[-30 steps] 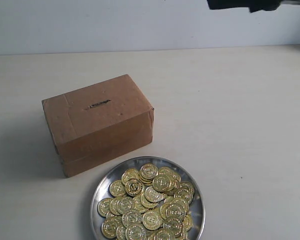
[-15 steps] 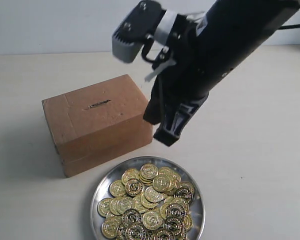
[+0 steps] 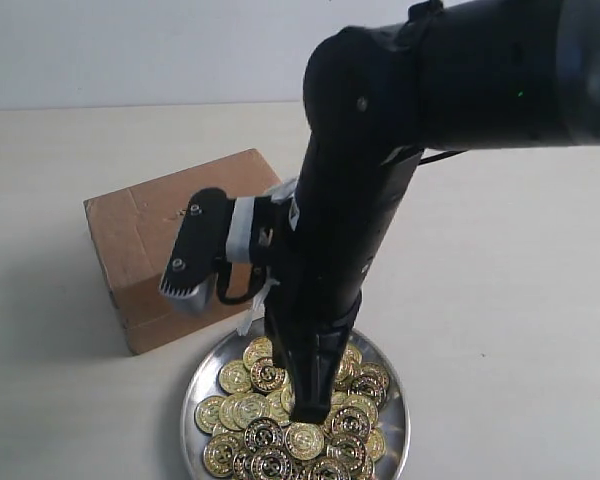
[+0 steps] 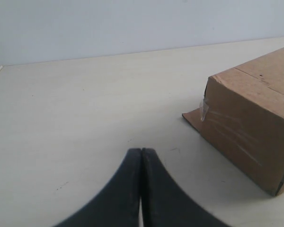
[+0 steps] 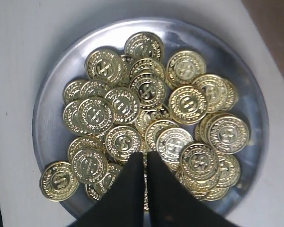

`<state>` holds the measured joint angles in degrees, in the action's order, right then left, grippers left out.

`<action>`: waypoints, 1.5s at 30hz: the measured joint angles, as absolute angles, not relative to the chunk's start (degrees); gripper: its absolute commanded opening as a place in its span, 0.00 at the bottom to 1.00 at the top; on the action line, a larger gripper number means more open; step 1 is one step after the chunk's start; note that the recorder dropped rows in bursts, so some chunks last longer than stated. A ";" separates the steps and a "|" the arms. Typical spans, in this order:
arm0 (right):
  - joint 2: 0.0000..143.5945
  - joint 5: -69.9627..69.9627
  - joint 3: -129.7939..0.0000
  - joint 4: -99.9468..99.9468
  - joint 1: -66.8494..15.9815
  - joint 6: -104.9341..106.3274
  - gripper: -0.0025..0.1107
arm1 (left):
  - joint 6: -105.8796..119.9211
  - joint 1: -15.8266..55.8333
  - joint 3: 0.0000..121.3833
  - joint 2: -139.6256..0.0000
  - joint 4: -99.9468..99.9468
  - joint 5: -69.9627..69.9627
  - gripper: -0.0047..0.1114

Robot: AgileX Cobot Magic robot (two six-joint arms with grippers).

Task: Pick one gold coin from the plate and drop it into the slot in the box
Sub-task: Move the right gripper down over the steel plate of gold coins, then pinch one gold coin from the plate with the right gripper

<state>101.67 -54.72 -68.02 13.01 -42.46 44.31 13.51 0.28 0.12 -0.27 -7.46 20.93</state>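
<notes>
Now the right gripper [image 5: 144, 156] hangs low over the round shiny silver metal plate [image 5: 47, 99]. Its jaws are pressed nearly together with nothing between them, and the tips are right above the heap of gold coins [image 5: 151, 118]. The brown rectangular cardboard box [image 3: 140, 250] stands just beside the plate (its thin dark slot is hidden by the arm in the exterior view). The left gripper [image 4: 141, 152] sits closed and empty near the box. For a clean pick, the jaws should part first, then straddle one tilted coin on top, because flat overlapped coins will likely slide or lift in pairs.
</notes>
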 measured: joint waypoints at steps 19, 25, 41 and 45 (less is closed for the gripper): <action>106.43 -51.77 -68.02 14.87 -48.02 44.41 0.08 | 13.51 0.28 0.12 -0.27 -7.46 20.93 0.04; 106.43 -49.65 -67.32 11.86 -51.05 39.79 0.08 | 13.51 0.28 0.12 -0.27 -7.46 20.93 0.04; 103.28 -34.26 -53.91 18.69 -51.27 38.52 0.41 | 13.51 0.28 0.12 -0.27 -7.46 20.93 0.04; 103.28 -34.38 -53.64 18.69 -51.27 38.52 0.45 | 13.51 0.28 0.12 -0.27 -7.46 20.93 0.04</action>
